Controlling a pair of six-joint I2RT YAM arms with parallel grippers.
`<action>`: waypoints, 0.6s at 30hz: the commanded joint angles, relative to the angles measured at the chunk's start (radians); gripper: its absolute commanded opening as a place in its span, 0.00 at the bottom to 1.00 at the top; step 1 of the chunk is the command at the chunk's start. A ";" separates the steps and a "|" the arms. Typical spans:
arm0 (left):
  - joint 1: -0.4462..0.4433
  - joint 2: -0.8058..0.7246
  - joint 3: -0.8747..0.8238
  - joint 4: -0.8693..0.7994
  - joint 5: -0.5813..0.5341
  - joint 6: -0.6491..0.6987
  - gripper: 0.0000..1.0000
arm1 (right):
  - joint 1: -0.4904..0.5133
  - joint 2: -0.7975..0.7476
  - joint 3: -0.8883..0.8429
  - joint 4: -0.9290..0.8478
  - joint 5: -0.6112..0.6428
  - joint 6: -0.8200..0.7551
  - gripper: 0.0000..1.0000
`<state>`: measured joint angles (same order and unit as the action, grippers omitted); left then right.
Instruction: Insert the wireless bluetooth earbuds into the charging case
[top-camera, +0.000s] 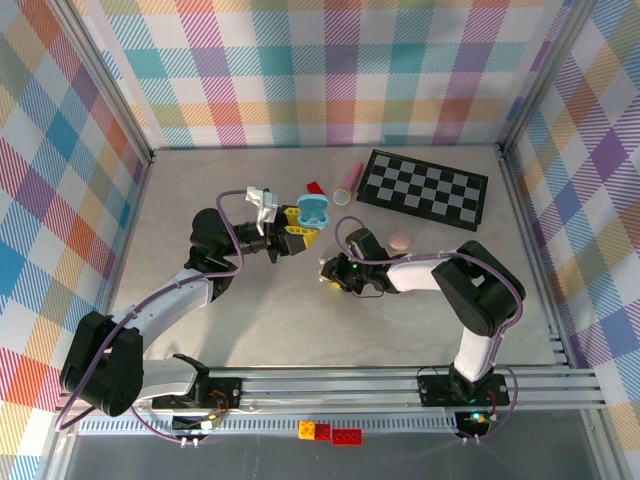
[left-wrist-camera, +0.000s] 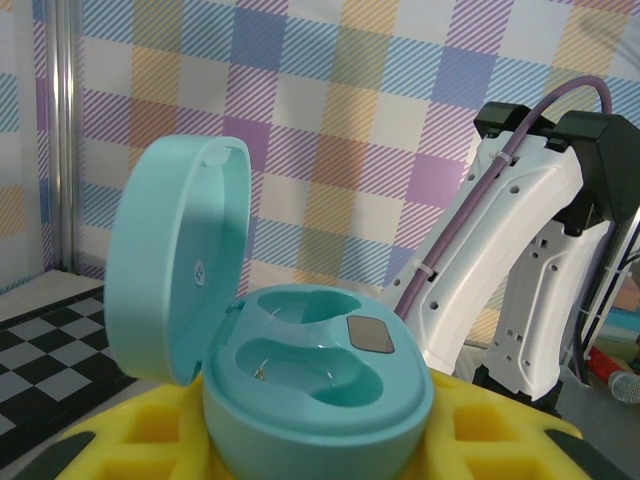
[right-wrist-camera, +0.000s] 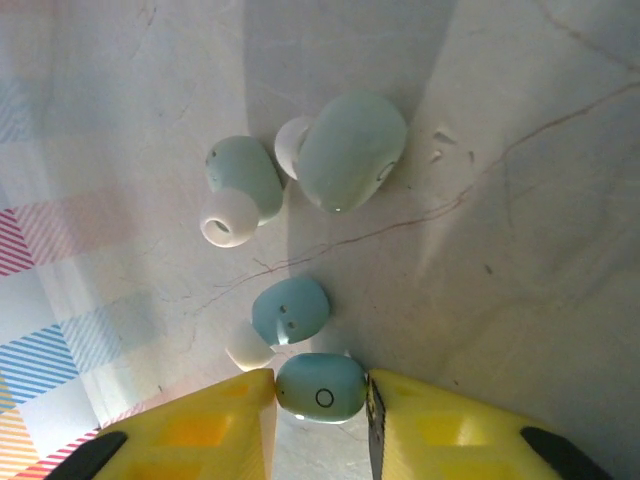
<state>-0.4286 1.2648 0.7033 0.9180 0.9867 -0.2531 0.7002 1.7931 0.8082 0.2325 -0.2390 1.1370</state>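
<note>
Plaid walls (top-camera: 330, 70) close in a grey table (top-camera: 300, 330), and I take the charging case (left-wrist-camera: 320, 400) as my reference for everything. My left gripper (top-camera: 297, 227) is clamped on that case. Its lid (left-wrist-camera: 170, 270) stands upright on the case's left in the left wrist view, and both wells (left-wrist-camera: 300, 365) are empty and face upward. Near the case, below and to its right in the overhead view, my right gripper (top-camera: 330, 272) sits low over the table. Its yellow fingers (right-wrist-camera: 200, 435) are closed on one teal earbud (right-wrist-camera: 320, 388). The second teal earbud (right-wrist-camera: 290, 310) lies just beyond it, and the two mint earbuds (right-wrist-camera: 245, 180) lie farther on.

The pinched bud's long axis runs crosswise, from finger to finger. Its flat outer face with the small ring mark is turned toward the wrist camera, and I cannot see its ear tip. The case's long axis seems to run away from the left wrist camera, with one well nearer and one farther.

To do this step well, I would lift straight up and check that the rounded shell is not slipping. Then I would roll the wrist so the hidden tip side points down at a well. I would come in from the side opposite the lid, line the bud's long axis up with the well's, lower slowly, and release only once it seats.
</note>
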 joint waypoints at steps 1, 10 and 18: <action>0.010 -0.025 -0.010 0.018 0.030 0.021 0.35 | 0.001 0.012 0.005 -0.105 0.035 0.029 0.28; 0.010 -0.025 -0.013 0.021 0.030 0.022 0.35 | -0.001 -0.054 -0.029 -0.150 0.033 -0.051 0.26; 0.010 -0.025 -0.010 0.021 0.032 0.019 0.35 | -0.008 -0.103 -0.011 -0.228 0.024 -0.401 0.28</action>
<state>-0.4286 1.2648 0.7017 0.9180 0.9871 -0.2462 0.6998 1.7100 0.7925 0.0772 -0.2031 0.9550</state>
